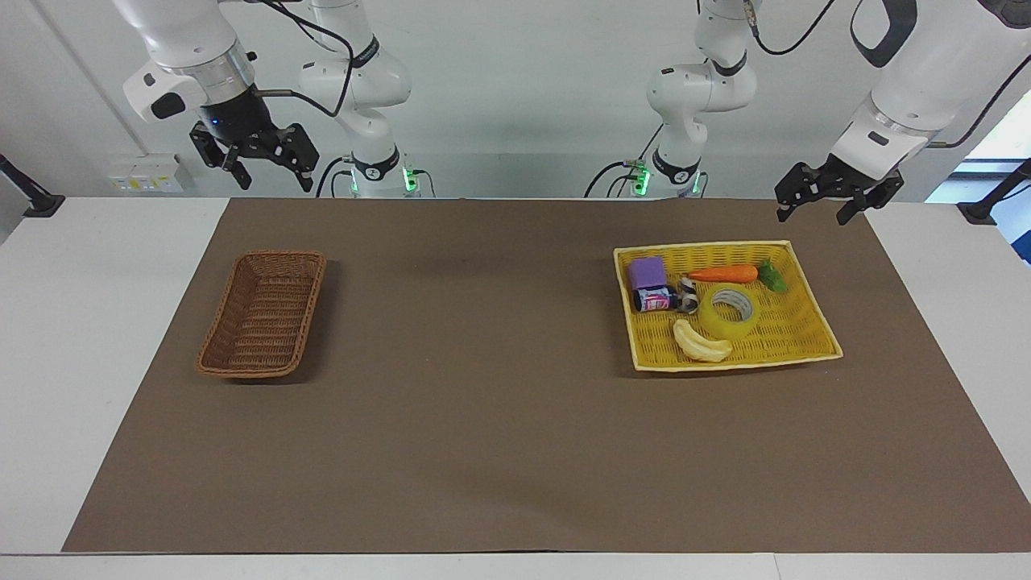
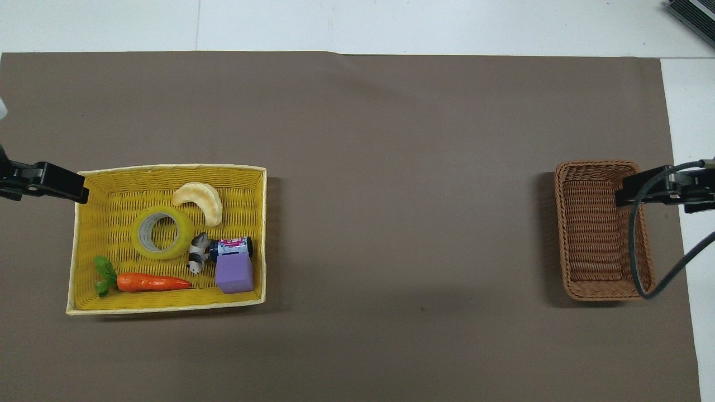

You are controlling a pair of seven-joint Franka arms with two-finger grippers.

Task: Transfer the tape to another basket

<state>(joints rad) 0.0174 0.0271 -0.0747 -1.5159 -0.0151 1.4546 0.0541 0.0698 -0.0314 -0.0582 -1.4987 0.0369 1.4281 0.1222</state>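
Both arms stand at the robots' end of the table, in front of a plain white wall that carries a socket strip toward the right arm's end. The right gripper hangs high over the edge of the mat at the right arm's end, fingers spread, nothing between them. The left gripper hangs over the mat's side edge at the left arm's end, just beside the tray, fingers also spread and holding nothing.

A brown mat covers most of the white table. At the left arm's end sits a yellow tray. In it, nearest the robots, lie a carrot and a purple block; a small can touches the block, with a little figure beside it. The tape lies flat in the tray's middle, hole up, farther than the carrot. A banana lies farthest, close beside the tape.

The basket sits well apart, at the right arm's end of the mat.
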